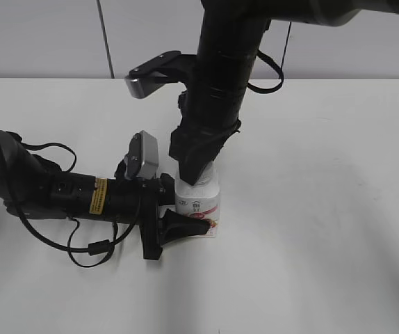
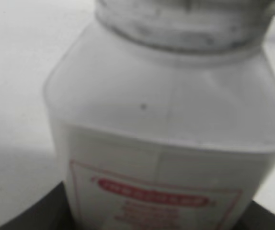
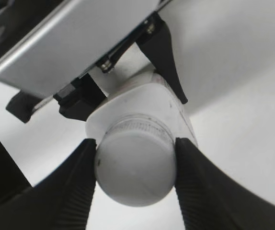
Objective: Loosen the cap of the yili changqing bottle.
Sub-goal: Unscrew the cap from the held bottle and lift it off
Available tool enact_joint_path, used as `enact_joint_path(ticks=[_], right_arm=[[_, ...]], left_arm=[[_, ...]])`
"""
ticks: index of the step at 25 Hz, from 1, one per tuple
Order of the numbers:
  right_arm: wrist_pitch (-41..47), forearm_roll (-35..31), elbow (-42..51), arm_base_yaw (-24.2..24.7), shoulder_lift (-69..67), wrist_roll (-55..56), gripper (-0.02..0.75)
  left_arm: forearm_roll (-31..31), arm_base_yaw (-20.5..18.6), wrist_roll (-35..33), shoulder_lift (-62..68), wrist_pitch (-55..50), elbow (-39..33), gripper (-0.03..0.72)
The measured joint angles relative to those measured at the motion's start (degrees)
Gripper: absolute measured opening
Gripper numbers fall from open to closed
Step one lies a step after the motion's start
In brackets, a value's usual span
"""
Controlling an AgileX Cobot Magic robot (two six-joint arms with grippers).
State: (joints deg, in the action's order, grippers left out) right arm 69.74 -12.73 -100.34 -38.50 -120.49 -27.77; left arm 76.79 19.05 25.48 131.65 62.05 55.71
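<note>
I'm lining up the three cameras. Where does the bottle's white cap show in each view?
Exterior view: the small round white plastic cap is mostly hidden, center, inside the right pincer.
Left wrist view: only its blurred lower rim at the top edge.
Right wrist view: lower center, between two black fingers.
Shared landmark: the squat white plastic bottle.

Exterior view: cap hidden behind right pincer [image 1: 198, 177]; only the lower yili changqing bottle [image 1: 198, 207] shows, label print too small to read. Left pincer [image 1: 178, 224] far finger hidden behind the bottle. Right arm cut off at the top edge.

Left wrist view: bottle [image 2: 168, 120] fills the frame, blurred; red label text unreadable, label cut by the bottom edge, neck cut by the top edge. Pincer fingers only dark corners at the bottom.

Right wrist view: cap [image 3: 136, 165] top visible, bottle label hidden; right pincer fingers [image 3: 75, 184] cut by the bottom edge.
</note>
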Motion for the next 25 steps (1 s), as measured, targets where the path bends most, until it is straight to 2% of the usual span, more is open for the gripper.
enact_joint_path(ticks=[4,10,25], right_arm=[[0.0,0.1,-0.1,0.0,0.0,-13.8,0.395],[0.0,0.1,-0.1,0.0,0.0,-24.6,0.393],[0.0,0.7,-0.3,0.0,1.7,-25.7,0.389]], left_arm=[[0.1,0.0,0.0,0.0,0.0,0.0,0.386],[0.1,0.0,0.0,0.0,0.0,0.0,0.386],[0.1,0.0,0.0,0.0,0.0,0.0,0.386]])
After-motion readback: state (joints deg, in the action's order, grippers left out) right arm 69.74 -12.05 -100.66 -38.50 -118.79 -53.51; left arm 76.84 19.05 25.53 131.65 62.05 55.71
